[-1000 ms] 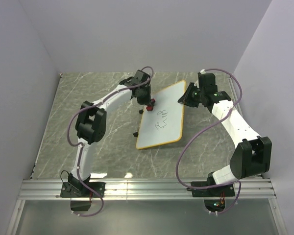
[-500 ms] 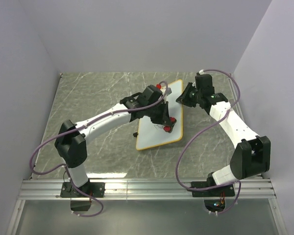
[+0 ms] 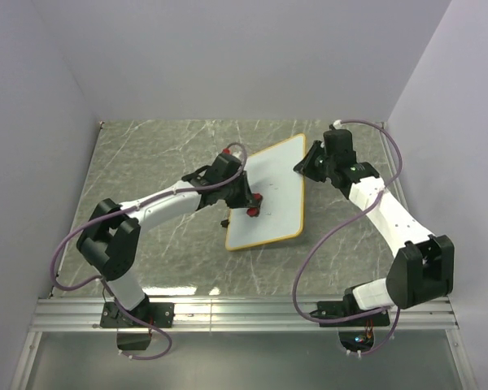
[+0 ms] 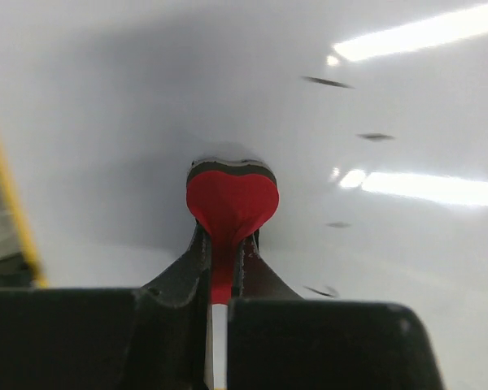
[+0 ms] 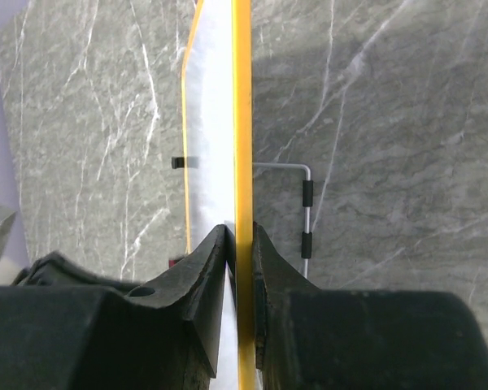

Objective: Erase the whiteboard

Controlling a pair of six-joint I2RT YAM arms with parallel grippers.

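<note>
The whiteboard point(image 3: 272, 191) lies tilted near the table's middle, its face white with no clear marks in the top view. My left gripper point(image 3: 250, 207) is shut on the red eraser point(image 3: 251, 210) and presses it on the board's left part. In the left wrist view the eraser point(image 4: 231, 200) sits against the white surface, with a few faint dark specks point(image 4: 325, 81) nearby. My right gripper point(image 3: 303, 165) is shut on the board's far right edge. In the right wrist view its fingers point(image 5: 214, 264) clamp the orange frame point(image 5: 242, 122).
The grey marble table point(image 3: 146, 162) is enclosed by pale walls at left, back and right. A bent metal stand point(image 5: 306, 207) with black sleeves shows under the board in the right wrist view. A black clip point(image 3: 225, 222) sits at the board's left edge.
My left gripper swept the eraser from the board's upper left across to its lower right, then back toward the left. The dark scribbles in the middle are gone. The right gripper has kept its hold.
</note>
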